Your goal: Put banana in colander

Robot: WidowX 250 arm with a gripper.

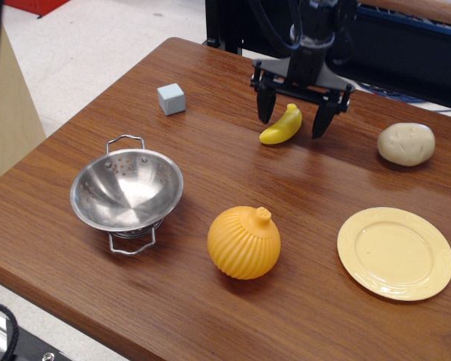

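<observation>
Yellow banana [281, 125] lay between my gripper's [292, 120] spread fingers [264, 105], untouched as far as I saw; colander [126, 188] sat well away.

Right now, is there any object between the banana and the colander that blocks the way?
Nothing visible does. The open gripper straddles the banana, and only bare table lies toward the colander. The cube and the orange toy sit off that line.

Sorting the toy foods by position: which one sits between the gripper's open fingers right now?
The banana, small, curved and bright yellow. The gripper straddles its upper end; the orange ribbed onion and the beige potato lie well apart from it.
</observation>
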